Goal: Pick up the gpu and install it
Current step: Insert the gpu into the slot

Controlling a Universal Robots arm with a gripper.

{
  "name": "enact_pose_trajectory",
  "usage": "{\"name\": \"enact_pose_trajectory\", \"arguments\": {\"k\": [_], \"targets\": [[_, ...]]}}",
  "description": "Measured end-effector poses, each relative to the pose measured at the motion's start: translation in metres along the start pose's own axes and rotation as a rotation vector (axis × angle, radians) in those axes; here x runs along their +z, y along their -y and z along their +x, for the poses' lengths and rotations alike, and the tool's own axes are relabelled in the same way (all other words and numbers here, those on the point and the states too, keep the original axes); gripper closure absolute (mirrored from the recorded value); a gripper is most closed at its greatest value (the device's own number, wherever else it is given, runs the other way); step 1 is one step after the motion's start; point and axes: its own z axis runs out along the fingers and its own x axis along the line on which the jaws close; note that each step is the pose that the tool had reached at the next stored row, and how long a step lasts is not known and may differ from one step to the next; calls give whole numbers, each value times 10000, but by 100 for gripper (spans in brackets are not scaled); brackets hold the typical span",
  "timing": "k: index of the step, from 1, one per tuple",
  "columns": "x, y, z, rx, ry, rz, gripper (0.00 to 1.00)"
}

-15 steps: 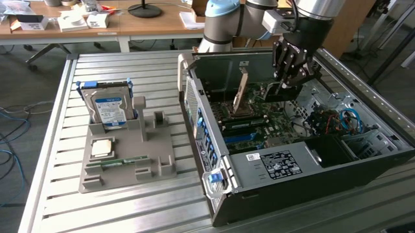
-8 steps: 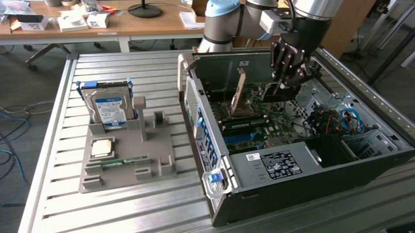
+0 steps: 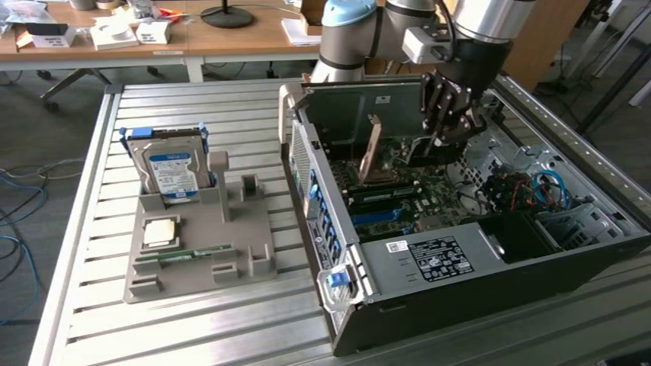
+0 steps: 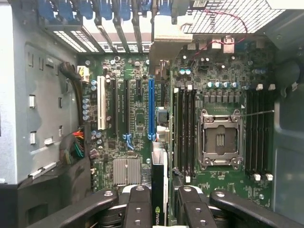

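My gripper hangs inside the open computer case, over the motherboard. It is shut on the gpu, which I see edge-on between the two fingers, a dark card with a green logo on it. In the exterior view the gpu shows as a dark block under the fingertips. The card stands close above the board, roughly in line with the long blue slot and a little to one side of it. I cannot tell whether it touches the board.
The open processor socket and memory slots are to the right of the card in the wrist view. A grey fixture on the slatted table holds a blue-labelled hard drive, a memory stick and a small chip. Case walls surround the gripper.
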Motion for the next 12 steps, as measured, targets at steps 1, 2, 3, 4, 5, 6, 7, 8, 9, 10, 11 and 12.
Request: {"name": "enact_pose_trajectory", "arguments": {"k": [1, 2, 3, 4, 5, 6, 7, 8, 9, 10, 11, 12], "targets": [[16, -4, 0, 0, -1, 0, 74], [31, -17, 1, -1, -1, 3, 74], [46, -36, 1, -3, 0, 16, 74], [64, -50, 2, -3, -1, 20, 74], [81, -61, 2, -5, 0, 25, 74], [96, -67, 2, -7, 1, 29, 74], [104, -69, 2, -8, 2, 30, 74], [104, -69, 2, -9, -1, 29, 74], [105, -69, 2, -14, -3, 29, 74], [110, -69, 2, -34, 1, 33, 74], [116, -69, 2, -72, 3, 38, 74], [122, -68, 3, -109, 2, 40, 74]]}}
